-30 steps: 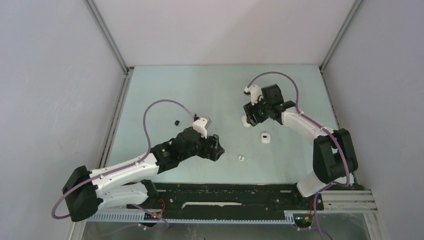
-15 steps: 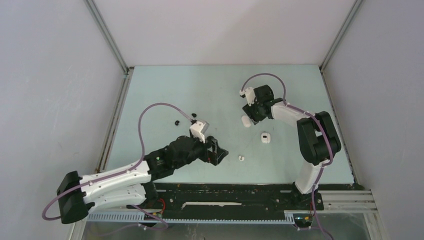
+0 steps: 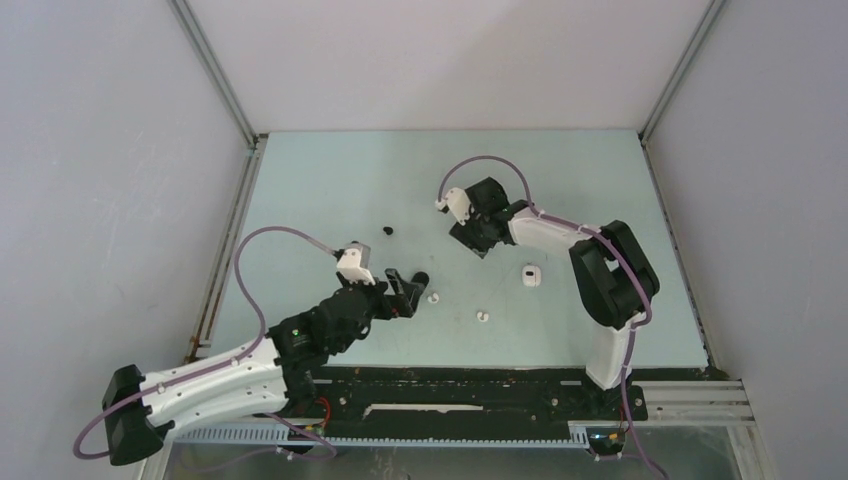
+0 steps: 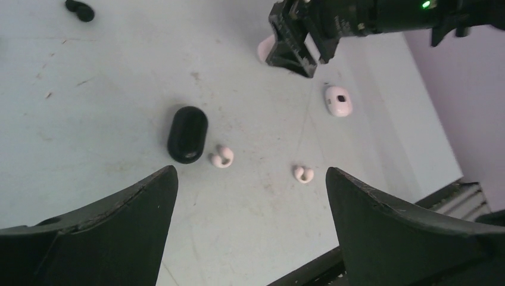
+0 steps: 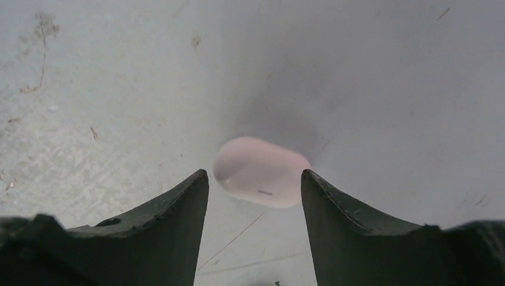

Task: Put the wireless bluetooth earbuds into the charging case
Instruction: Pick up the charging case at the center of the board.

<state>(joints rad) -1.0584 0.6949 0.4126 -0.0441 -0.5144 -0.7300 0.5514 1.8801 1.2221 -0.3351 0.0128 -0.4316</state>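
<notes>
Two white earbuds lie on the table, one [image 4: 221, 157] [image 3: 433, 297] beside a closed black charging case [image 4: 187, 134] [image 3: 421, 278], the other [image 4: 304, 173] [image 3: 483, 317] further right. My left gripper [image 4: 251, 173] [image 3: 408, 295] hangs open just short of them, holding nothing. Black earbuds [image 4: 80, 9] [image 3: 387, 230] lie further back. My right gripper [image 5: 253, 174] [image 3: 470, 243] has a closed white charging case [image 5: 262, 171] [image 4: 266, 47] between its fingertips, spanning the gap low over the table.
Another white pill-shaped piece with a dark spot [image 3: 531, 274] [image 4: 338, 101] lies right of centre. The enclosure's metal frame and grey walls border the table, and a black rail [image 3: 450, 390] runs along the near edge.
My left arm has drawn back and to the left, uncovering the black case and a white earbud. My right gripper has swung left, and the white case went with it.
</notes>
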